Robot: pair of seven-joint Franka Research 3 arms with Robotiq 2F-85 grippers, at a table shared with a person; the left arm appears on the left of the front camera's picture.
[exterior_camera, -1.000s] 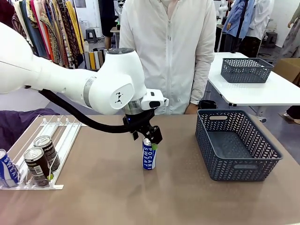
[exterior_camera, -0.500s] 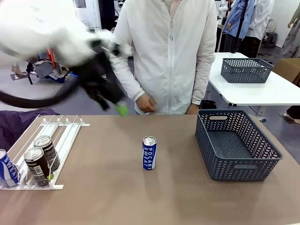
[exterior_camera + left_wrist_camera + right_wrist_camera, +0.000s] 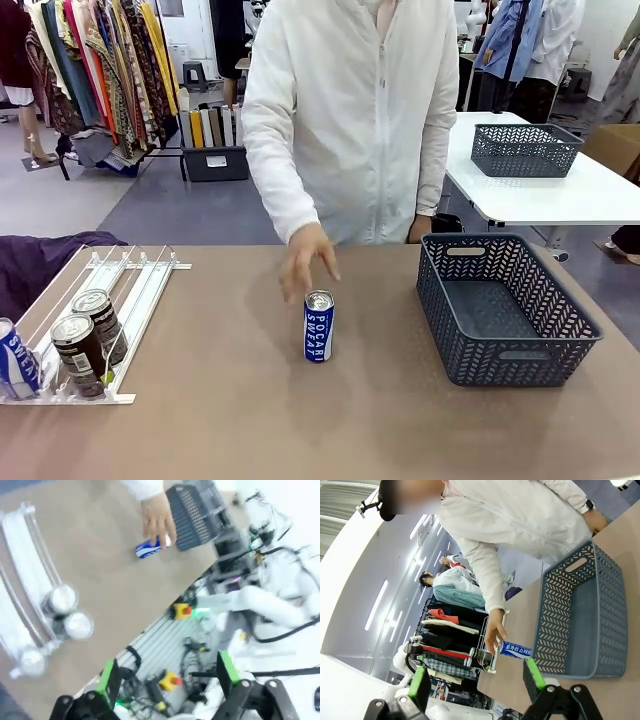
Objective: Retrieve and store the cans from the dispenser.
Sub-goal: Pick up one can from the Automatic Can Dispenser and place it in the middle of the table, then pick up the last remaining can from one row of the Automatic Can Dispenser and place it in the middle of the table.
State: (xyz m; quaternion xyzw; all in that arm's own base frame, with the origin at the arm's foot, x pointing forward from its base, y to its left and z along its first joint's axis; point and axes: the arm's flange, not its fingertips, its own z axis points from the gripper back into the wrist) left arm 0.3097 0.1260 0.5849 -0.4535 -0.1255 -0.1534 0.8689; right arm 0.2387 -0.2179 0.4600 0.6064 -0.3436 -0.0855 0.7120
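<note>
My left gripper (image 3: pixel 166 674), down at the blue can (image 3: pixel 318 326) a second ago, is now hanging high above the table (image 3: pixel 250 420), fingers spread wide and empty. The can is standing upright mid-table where it was, and the person's hand (image 3: pixel 308 262) is reaching down to its top. My right gripper (image 3: pixel 475 680) is gaping too, gripping nothing. Three more cans (image 3: pixel 80 350) are waiting at the dispenser's (image 3: pixel 140 285) low end, with the grey basket (image 3: pixel 520 358) sitting at the right.
</note>
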